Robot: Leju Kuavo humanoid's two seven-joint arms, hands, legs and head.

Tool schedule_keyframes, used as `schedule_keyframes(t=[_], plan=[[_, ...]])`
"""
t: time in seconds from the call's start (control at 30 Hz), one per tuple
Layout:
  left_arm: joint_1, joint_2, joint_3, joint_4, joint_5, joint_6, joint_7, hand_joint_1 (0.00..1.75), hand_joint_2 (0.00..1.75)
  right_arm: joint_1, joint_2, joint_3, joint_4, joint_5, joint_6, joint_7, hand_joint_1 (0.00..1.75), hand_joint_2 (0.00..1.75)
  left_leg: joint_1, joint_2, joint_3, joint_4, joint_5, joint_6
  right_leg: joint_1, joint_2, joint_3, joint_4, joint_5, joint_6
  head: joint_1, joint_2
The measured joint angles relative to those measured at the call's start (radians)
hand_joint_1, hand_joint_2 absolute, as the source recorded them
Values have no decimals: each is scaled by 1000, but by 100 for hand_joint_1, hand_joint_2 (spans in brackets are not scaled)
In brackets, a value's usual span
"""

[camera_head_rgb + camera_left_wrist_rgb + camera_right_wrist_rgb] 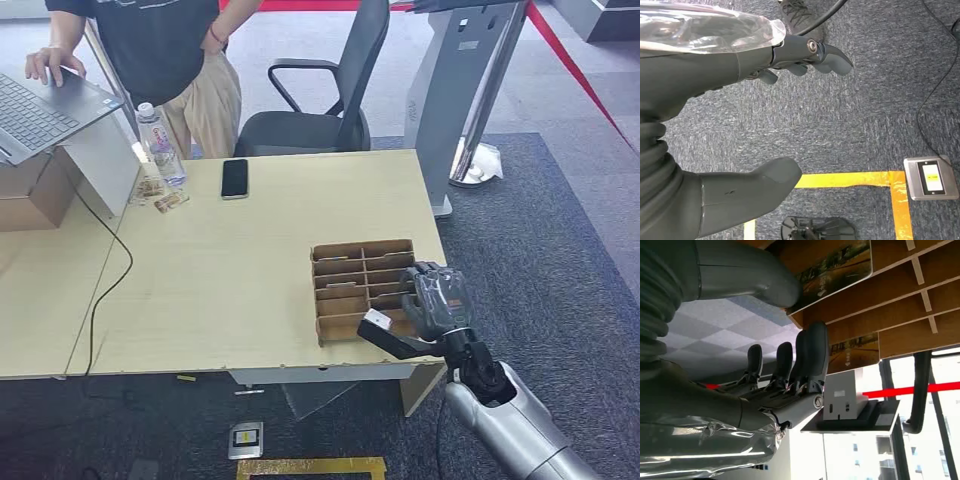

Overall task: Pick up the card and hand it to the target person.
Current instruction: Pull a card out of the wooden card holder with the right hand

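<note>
A wooden slotted card box [362,285] stands on the light table [226,280], close to its near right corner. My right hand [436,300] is at the box's near right end, with its thumb stretched along the front edge. In the right wrist view a printed card [836,275] sticks out of one slot, and the thumb [753,280] touches its corner. The fingertips [815,347] lie beside a second card [855,350], with a wooden divider [904,305] between thumb and fingers. Neither card is pinched. My left hand [715,70] hangs over carpet, holding nothing. A person [173,50] stands at the far left.
A black phone [235,178], a water bottle [160,145] and small snacks lie at the table's far side. A laptop [38,105] sits on a raised stand, with the person's hand on it. An office chair [324,100] and a grey pedestal [460,90] stand behind the table.
</note>
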Motion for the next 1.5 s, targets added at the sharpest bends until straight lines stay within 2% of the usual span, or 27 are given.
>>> schedule_keyframes(t=[0.27, 0.33, 0.43, 0.5, 0.87, 1.1, 1.2, 1.33, 1.5], plan=[[0, -1, 0, 0, 2, 3, 0, 0, 175, -10, 4, 9, 4, 18, 10, 4, 103, 175, 0, 0, 0, 0, 0, 0, 0, 0, 0, 0, 0, 0, 0, 0], [0, -1, 0, 0, 4, 3, 0, 0, 175, -14, 5, 12, 7, 37, 12, 12, 116, 175, 0, 0, 0, 0, 0, 0, 0, 0, 0, 0, 0, 0, 0, 0], [0, -2, 0, 0, 7, 3, 0, 0, 175, -19, 6, 17, 12, 61, 19, 25, 144, 175, 0, 0, 0, 0, 0, 0, 0, 0, 0, 0, 0, 0, 0, 0], [0, -2, 0, 0, 9, 5, -1, 0, 175, -24, 7, 21, 15, 73, 25, 32, 154, 175, 0, 0, 0, 0, 0, 0, 0, 0, 0, 0, 0, 0, 0, 0], [0, -1, 0, 0, 11, 5, -4, 0, 175, -31, 7, 35, 16, 95, 43, 53, 166, 175, 0, 0, 0, 0, 1, 0, 0, 0, 0, 0, 1, 0, 0, 0], [0, -1, 0, 0, 14, 4, -9, 0, 175, -33, 6, 38, 8, 83, 82, 43, 164, 175, 0, 0, 1, 0, 1, 0, 0, 1, 0, 0, 2, 0, 0, 0], [0, -1, 0, 0, 15, 2, -15, 0, 175, -34, 1, 38, -6, 37, 125, 24, 173, 175, 0, 0, 1, 0, 2, 0, 0, 1, 0, 0, 2, 0, 0, 0], [1, 2, 0, 0, 19, -4, -20, 0, 175, -37, -19, 32, -45, -57, 233, 12, 175, 175, 0, 1, 1, 0, 2, 0, 0, 1, 0, 0, 3, 1, 0, 0], [1, 6, 0, 0, 28, -7, -21, 0, 175, -50, -59, 16, -119, -171, 391, 85, 175, 175, 0, 1, 1, 0, 3, 1, 0, 1, 0, 0, 4, 1, 0, 0]])
